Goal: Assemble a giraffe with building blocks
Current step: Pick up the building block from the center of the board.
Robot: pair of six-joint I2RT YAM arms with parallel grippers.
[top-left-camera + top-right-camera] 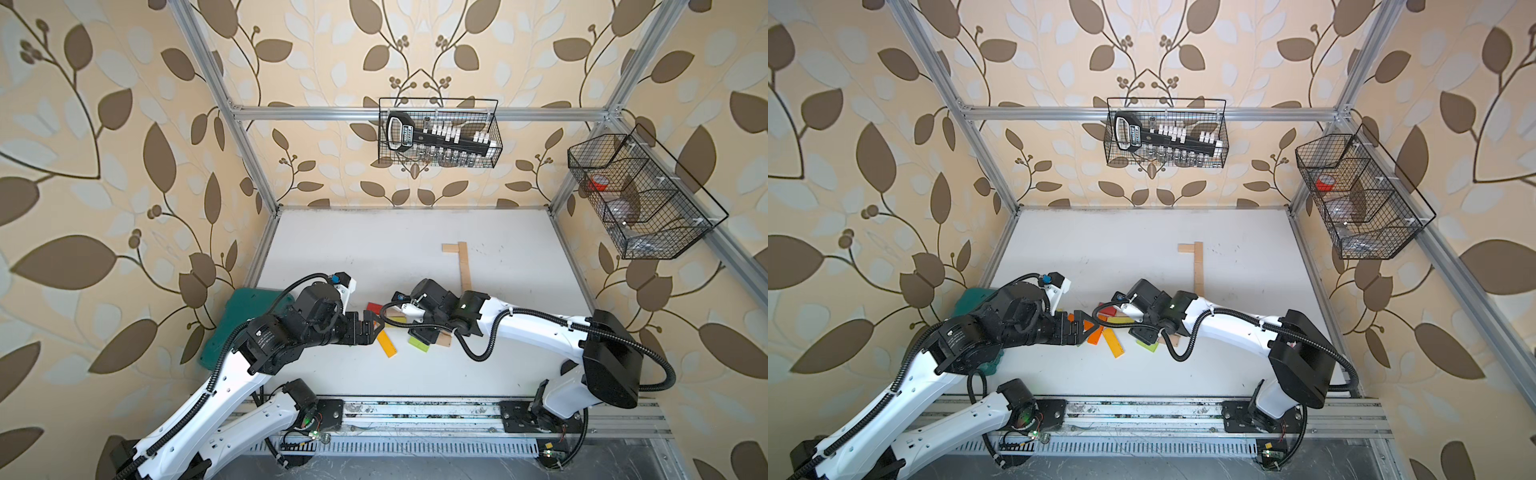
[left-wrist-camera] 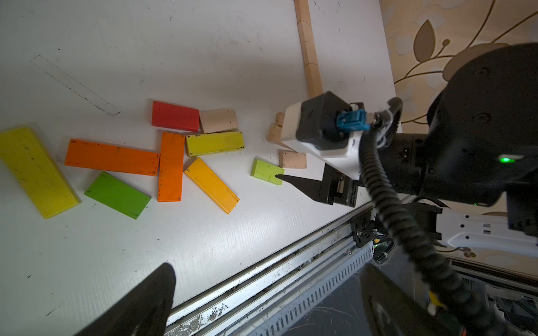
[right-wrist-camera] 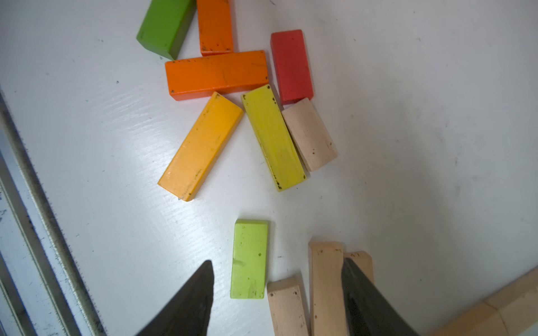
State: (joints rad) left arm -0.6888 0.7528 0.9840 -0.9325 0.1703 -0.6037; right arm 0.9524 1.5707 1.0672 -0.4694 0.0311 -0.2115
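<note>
Right jaws stand spread astride the lime block (image 3: 249, 259) and the pale planks (image 3: 324, 291) beside it, perhaps touching one. Other coloured blocks (image 3: 217, 74) lie near it on the desk (image 3: 407, 145). Left jaws gape wide.

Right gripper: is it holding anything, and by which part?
Nothing held: the right gripper stands open over the lime block and pale planks, gripping none.

In both top views the far half of the white surface (image 1: 353, 249) lies bare, broken only by a pale plank line (image 1: 464, 266) right of centre. Mid-frame is crowded: the coloured blocks (image 1: 388, 348) lie scattered between both arms, and a dark green case (image 1: 232, 320) fills the left edge. A bare strip runs below the blocks. Between the spread tips of the right end effector (image 3: 278, 261) sit a light green block (image 3: 250, 259) and pale planks (image 3: 323, 285).
</note>
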